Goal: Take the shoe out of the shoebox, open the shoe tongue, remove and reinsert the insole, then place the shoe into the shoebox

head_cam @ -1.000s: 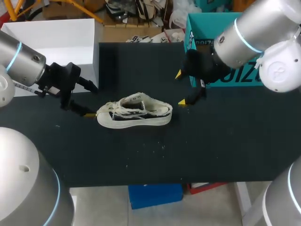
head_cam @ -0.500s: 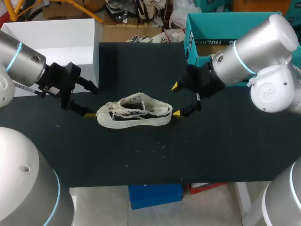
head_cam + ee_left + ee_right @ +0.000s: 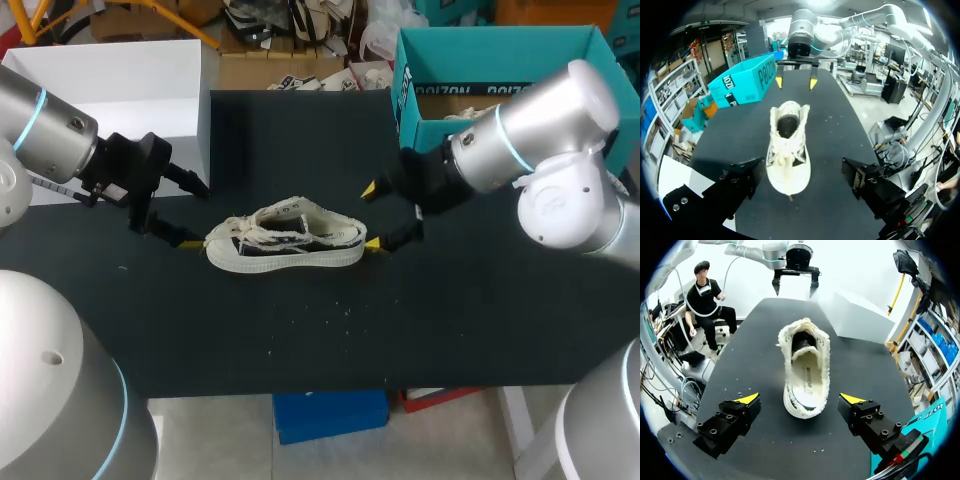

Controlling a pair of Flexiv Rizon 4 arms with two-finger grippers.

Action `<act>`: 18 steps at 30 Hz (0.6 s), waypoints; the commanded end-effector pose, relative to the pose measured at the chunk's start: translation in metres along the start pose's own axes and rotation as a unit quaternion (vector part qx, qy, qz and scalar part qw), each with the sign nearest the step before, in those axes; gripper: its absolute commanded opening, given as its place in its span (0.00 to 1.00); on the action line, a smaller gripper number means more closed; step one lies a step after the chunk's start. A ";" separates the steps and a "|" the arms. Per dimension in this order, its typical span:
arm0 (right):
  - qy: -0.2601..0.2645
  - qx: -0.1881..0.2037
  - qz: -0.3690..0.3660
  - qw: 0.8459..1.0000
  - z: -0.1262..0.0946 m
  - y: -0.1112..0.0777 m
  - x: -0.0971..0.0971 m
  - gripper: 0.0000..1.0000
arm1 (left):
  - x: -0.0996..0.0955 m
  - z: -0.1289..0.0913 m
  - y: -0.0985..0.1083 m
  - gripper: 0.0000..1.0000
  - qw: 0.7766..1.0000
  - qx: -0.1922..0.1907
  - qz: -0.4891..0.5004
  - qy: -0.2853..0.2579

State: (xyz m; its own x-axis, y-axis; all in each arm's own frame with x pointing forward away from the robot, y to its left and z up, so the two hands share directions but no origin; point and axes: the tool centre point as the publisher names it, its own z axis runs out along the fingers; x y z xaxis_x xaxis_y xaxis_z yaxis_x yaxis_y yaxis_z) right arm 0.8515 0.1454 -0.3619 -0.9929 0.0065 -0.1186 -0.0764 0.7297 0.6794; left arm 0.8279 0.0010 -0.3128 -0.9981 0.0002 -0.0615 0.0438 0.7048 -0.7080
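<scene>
The shoe (image 3: 287, 237) lay on its sole in the middle of the surface (image 3: 450, 320), out of the shoebox (image 3: 405, 60) at the far right corner. I think opening the tongue (image 3: 786, 150) came next, so one tool had to hold the shoe steady. The right tool (image 3: 370, 215) sat low by the heel (image 3: 350, 240), fingers (image 3: 735, 422) wide apart, touching nothing. The left tool (image 3: 192, 214) sat at the toe (image 3: 220, 252), spread apart too.

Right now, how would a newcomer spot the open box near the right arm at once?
Start at the black table and go to its far right corner, behind the right gripper. The open box there is teal with print on its side, unlike the plain white box at the far left.
</scene>
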 end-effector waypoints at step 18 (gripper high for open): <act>0.012 -0.057 -0.002 0.998 0.049 -0.015 -0.018 1.00 | 0.001 0.000 0.001 1.00 1.000 0.000 0.001 -0.002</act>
State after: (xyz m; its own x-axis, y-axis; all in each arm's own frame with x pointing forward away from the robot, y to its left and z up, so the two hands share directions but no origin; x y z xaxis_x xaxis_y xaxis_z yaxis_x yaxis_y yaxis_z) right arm 0.8718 0.1624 -0.3990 -0.9945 -0.0147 -0.1042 -0.0884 0.6541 0.7513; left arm 0.8279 0.0010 -0.3129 -0.9981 0.0003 -0.0615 0.0438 0.7048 -0.7080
